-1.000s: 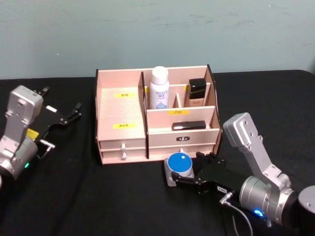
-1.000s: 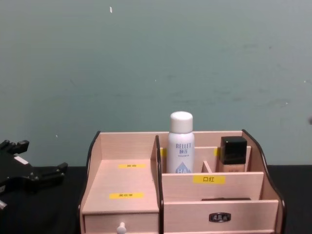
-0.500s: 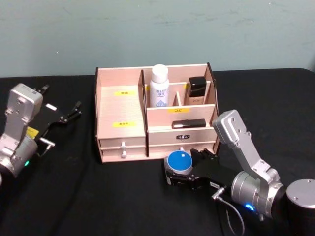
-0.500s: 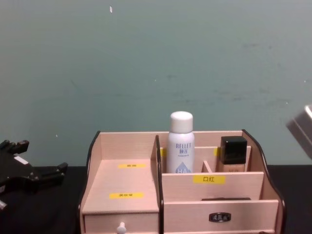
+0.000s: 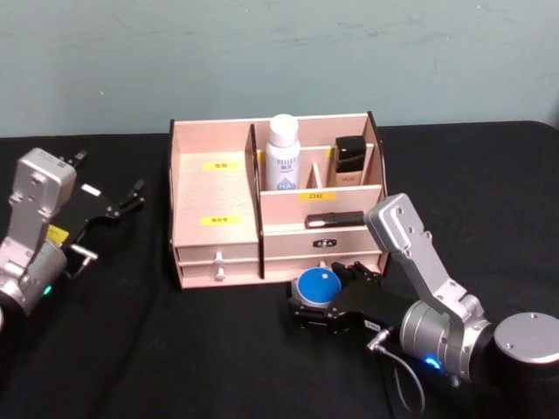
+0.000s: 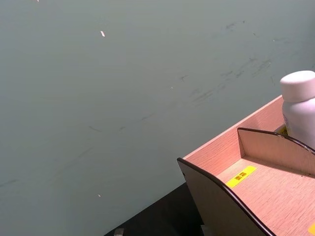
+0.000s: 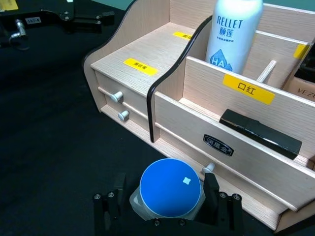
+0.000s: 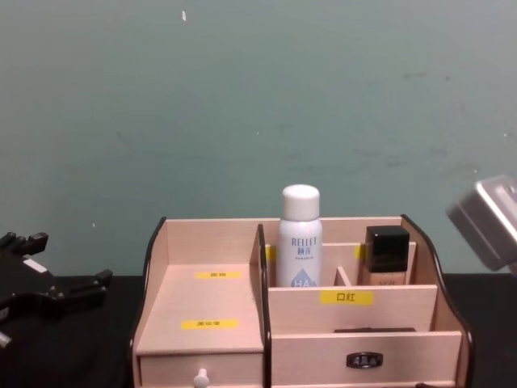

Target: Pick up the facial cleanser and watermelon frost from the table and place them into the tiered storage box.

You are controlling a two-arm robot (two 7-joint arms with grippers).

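Observation:
The tiered storage box (image 5: 214,188) (image 7: 147,54) (image 8: 214,299) (image 6: 275,182) stands at mid-table, light wood with dark edges and yellow labels. Just in front of its small drawers my right gripper (image 5: 321,298) (image 7: 165,194) is open around a round container with a blue top (image 5: 316,284) (image 7: 170,187), one finger on each side. I cannot tell whether this container is the facial cleanser or the watermelon frost. My left gripper (image 5: 131,199) (image 8: 93,283) (image 7: 96,17) rests idle at the table's left, well clear of the box.
Inside the box stand a white RELLET bottle (image 5: 283,157) (image 7: 231,34) and a dark-capped beige bottle (image 5: 351,161), and a black flat stick (image 5: 336,222) lies in the front slot. The box's wide left steps are bare. A black cloth (image 5: 175,349) covers the table.
My right arm has swung left and closer to the box front. The left arm has stayed still.

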